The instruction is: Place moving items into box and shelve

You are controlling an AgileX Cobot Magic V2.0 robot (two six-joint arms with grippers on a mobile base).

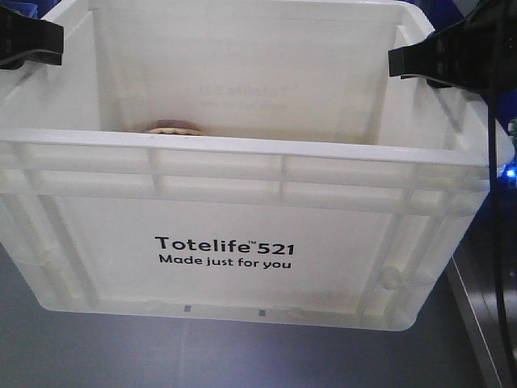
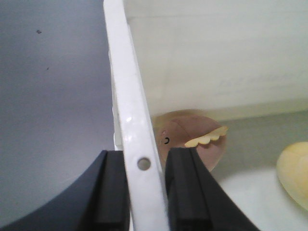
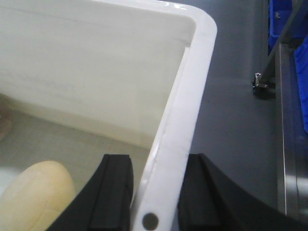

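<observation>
The box [image 1: 242,202], a large white tote printed "Totelife 521", fills the front view and hangs tilted above a grey surface. My left gripper [image 1: 32,40] is shut on its left rim, and in the left wrist view the left gripper [image 2: 146,156] has one finger on each side of the rim [image 2: 130,96]. On the opposite rim [image 3: 185,110] my right gripper [image 3: 156,161] is shut the same way, and the right gripper [image 1: 440,56] also shows at the top right of the front view. A pale tan bun-like moving item [image 3: 36,197] lies on the box floor, and this moving item [image 2: 294,173] shows again in the left wrist view.
A brown round item with a yellow frilled edge [image 2: 192,139] lies inside the box near the left wall, and its top [image 1: 170,127] peeks over the near rim. Blue bins [image 3: 288,19] and a metal rail [image 3: 284,144] stand to the right. A black cable [image 1: 494,202] hangs beside the box.
</observation>
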